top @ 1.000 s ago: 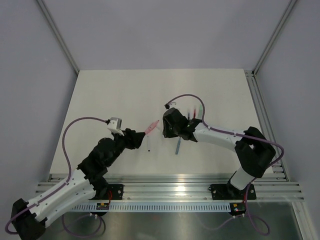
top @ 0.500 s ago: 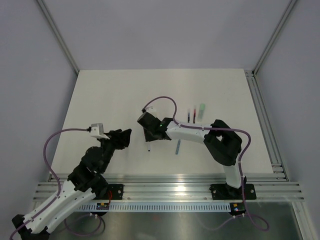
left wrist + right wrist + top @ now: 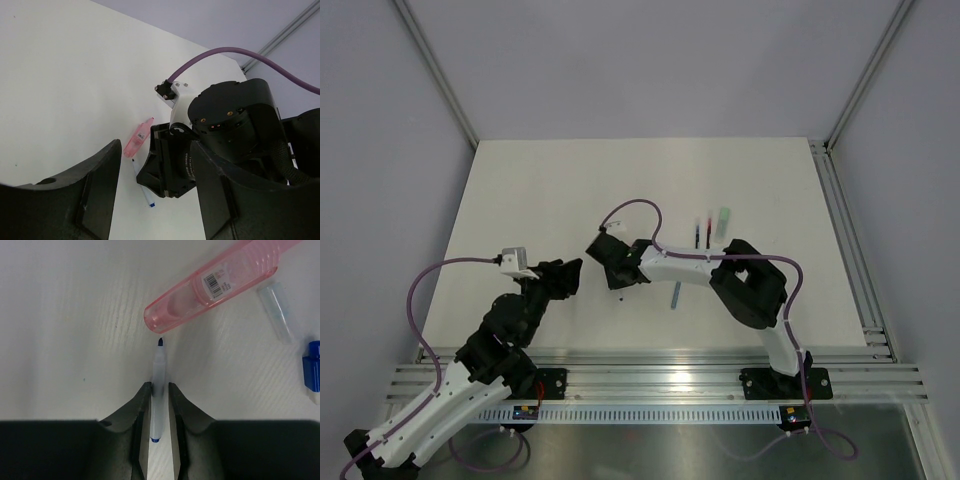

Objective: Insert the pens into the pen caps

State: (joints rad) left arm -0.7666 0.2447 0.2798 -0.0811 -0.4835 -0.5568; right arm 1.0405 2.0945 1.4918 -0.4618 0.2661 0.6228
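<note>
Nearest me, the left gripper (image 3: 567, 271) hangs well above the white table (image 3: 520, 190), left of the middle. Its jaws stand well apart and there is nothing between them. Its wrist view looks between the two black fingers (image 3: 95, 195) straight at the other arm's work.

A little to the right, a light blue pen (image 3: 676, 293) lies alone on the table, pointing near to far, touched by nothing.

The right arm reaches leftward across the middle, so the right gripper (image 3: 159, 387) sits low over the table just right of the left one. Its jaws are drawn in narrow, one finger on each side of a clear-barrelled pen (image 3: 160, 360) with a dark blue tip. From what I can see it is still closing on that pen, which lies flat on the table. The tip stops just short of the open mouth of the pink cap (image 3: 215, 285) – close, but not inside. The cap lies on its side, angled away from the pen's line, barcode label up. A small clear tube (image 3: 276, 312) lies just beside it, apart from it.

Farther back and to the right, a thin dark pen (image 3: 695, 234) and a second thin pen (image 3: 708, 233) lie side by side. The mint cap (image 3: 724, 217) is just beyond them – all untouched.
</note>
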